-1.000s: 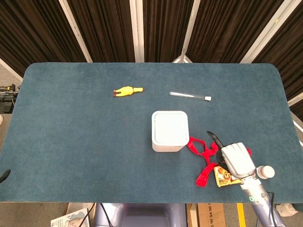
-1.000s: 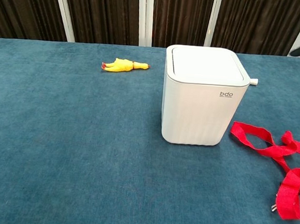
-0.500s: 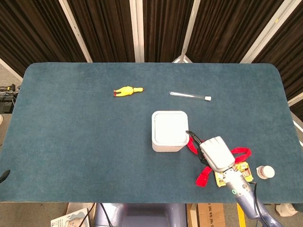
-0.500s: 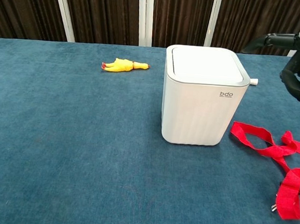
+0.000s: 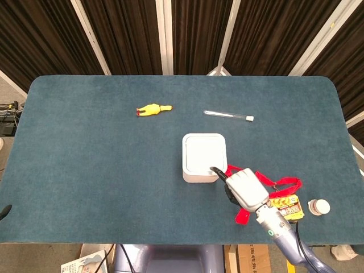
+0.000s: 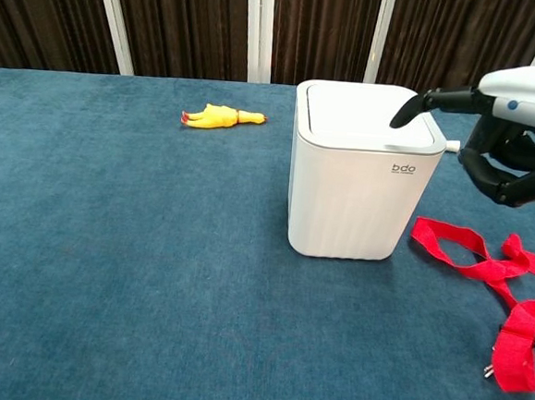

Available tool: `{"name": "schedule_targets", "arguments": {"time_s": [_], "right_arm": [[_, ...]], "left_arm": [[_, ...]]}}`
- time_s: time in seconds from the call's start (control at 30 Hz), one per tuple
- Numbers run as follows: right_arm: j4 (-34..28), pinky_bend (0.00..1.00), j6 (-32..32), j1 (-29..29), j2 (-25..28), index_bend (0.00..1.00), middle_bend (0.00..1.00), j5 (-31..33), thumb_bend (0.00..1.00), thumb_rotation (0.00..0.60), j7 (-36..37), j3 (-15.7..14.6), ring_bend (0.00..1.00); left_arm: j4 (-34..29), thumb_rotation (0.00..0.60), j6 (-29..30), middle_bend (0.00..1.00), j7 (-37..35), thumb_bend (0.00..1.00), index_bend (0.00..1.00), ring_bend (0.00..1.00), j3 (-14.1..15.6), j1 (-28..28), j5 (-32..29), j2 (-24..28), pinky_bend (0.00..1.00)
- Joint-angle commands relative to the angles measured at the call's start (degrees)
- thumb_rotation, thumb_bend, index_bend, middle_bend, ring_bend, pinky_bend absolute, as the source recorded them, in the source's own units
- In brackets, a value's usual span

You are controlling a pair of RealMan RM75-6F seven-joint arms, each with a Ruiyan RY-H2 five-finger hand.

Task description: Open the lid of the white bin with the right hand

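Observation:
The white bin (image 5: 203, 157) stands on the blue table, its flat lid (image 6: 367, 113) closed. My right hand (image 5: 245, 189) hovers at the bin's front right corner. In the chest view the right hand (image 6: 513, 136) reaches in from the right with one dark finger (image 6: 414, 105) stretched out over the lid's right front part. The other fingers curl loosely underneath and hold nothing. I cannot tell whether the fingertip touches the lid. Only a dark fingertip of the left hand shows, at the head view's left edge.
A red ribbon (image 5: 284, 183) lies on the table right of the bin, under my right hand. Beside it are a snack packet (image 5: 284, 206) and a small white bottle (image 5: 319, 206). A clear tube (image 5: 228, 115) and a yellow rubber chicken (image 5: 152, 109) lie farther back.
My right hand has moved left and forward from the table's right front over the ribbon, up to the bin. Its stretched finger now reaches over the lid. The bin has not moved.

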Motion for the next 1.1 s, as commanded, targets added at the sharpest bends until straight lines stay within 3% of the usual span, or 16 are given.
{"name": "schedule_targets", "arguments": {"time_s": [0.03, 0.37, 0.8, 0.93, 1.1], "right_arm": [[-1.04, 0.83, -0.91, 1.86, -0.24, 0.19, 0.83, 3.20, 0.75, 0.600, -3.46, 0.25, 0.88], [-2.29, 0.83, -0.07, 5.05, -1.54, 0.19, 0.83, 11.39, 0.75, 0.600, -9.41, 0.03, 0.88], [-2.78, 0.83, 1.30, 7.24, -1.03, 0.19, 0.83, 15.25, 0.75, 0.600, -11.55, -1.46, 0.88], [-3.73, 0.83, 3.82, 6.83, -0.37, 0.19, 0.83, 14.61, 0.75, 0.600, -9.32, -0.02, 0.88], [-4.81, 0.83, 10.14, 2.80, 2.58, 0.19, 0.83, 10.94, 0.74, 0.600, -0.86, 2.01, 0.87]], "left_arm": [[0.00, 0.600, -0.03, 0.00, -0.02, 0.05, 0.08, 0.00, 0.00, 0.00, -0.04, 0.02, 0.00], [0.03, 0.600, -0.01, 0.00, -0.48, 0.05, 0.08, 0.00, -0.09, 0.07, -0.24, 0.21, 0.00], [-0.01, 0.600, -0.12, 0.00, -0.28, 0.05, 0.08, 0.00, -0.03, 0.01, -0.12, 0.16, 0.00], [-0.04, 0.600, -0.15, 0.00, -0.32, 0.05, 0.08, 0.00, -0.04, 0.04, -0.25, 0.21, 0.00], [-0.05, 0.600, -0.22, 0.00, -0.56, 0.05, 0.08, 0.00, -0.15, 0.05, -0.54, 0.32, 0.00]]}}
